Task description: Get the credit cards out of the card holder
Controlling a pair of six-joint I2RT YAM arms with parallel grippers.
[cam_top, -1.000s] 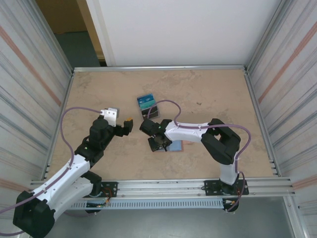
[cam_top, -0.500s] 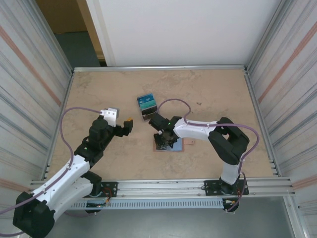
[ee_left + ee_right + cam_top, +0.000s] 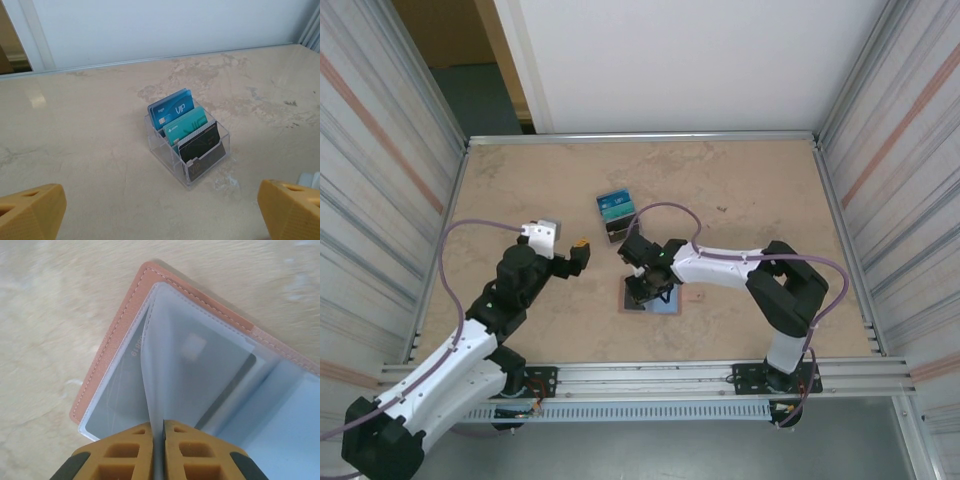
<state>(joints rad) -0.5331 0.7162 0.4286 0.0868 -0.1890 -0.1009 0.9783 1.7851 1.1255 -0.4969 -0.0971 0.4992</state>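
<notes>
The salmon-pink card holder (image 3: 116,335) lies open on the table, light blue lining (image 3: 280,425) up; from above the card holder (image 3: 666,307) sits just under the right wrist. My right gripper (image 3: 159,432) is shut on the edge of one frosted clear sleeve (image 3: 165,365) and holds it raised off the holder. A credit card (image 3: 117,395) with printed digits shows dimly through the sleeve below it. This card has a dark edge. My left gripper (image 3: 160,215) hangs open above bare table, its fingers (image 3: 30,210) wide apart.
A clear plastic stand (image 3: 187,140) holding blue, teal and dark cards sits ahead of the left gripper; from above the stand (image 3: 617,214) is just beyond the right gripper (image 3: 644,288). Metal rails edge the table. The left gripper (image 3: 578,250) is left of the holder.
The right jaws have closed onto the clear sleeve. The card holder has slid a little to the left under that gripper. The left arm has barely moved.
</notes>
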